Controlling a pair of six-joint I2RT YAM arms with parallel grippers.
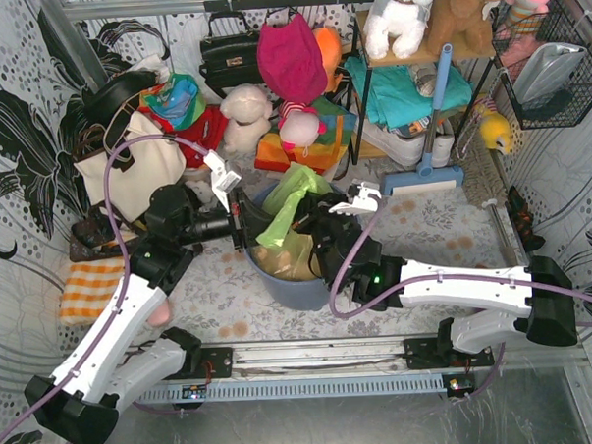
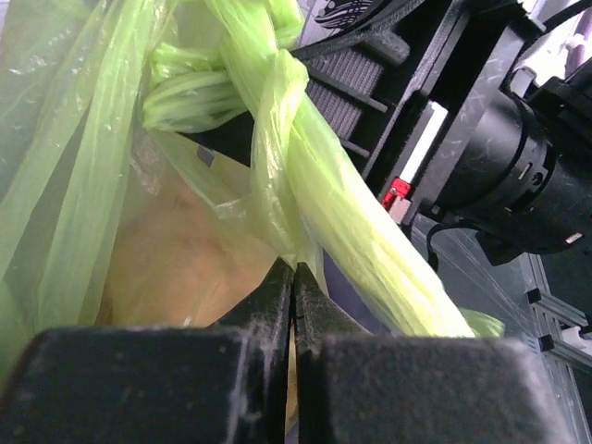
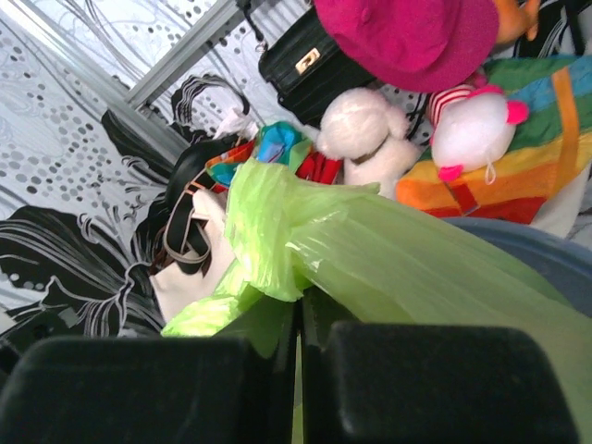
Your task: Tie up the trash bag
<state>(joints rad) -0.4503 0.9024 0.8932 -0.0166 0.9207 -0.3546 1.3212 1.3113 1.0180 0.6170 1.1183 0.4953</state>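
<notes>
The trash bag (image 1: 293,195), seated in the bin (image 1: 301,289) at worktop (image 1: 429,226) centre, is clenched by the left claw (image 2: 294,277) and the right claw (image 3: 298,310) close together near the bin's middle, and is best tightened by even outward pulls.

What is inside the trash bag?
Through the trash bag, brown paper shows, low in the bin. Anything deeper is hidden by bunched plastic and the bin wall.

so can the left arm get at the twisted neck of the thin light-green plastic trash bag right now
Likely yes: the left gripper sits right at the twisted neck of the trash bag, jaws shut on its film, nothing between. The right gripper pinches a separate flap, not blocking.
</notes>
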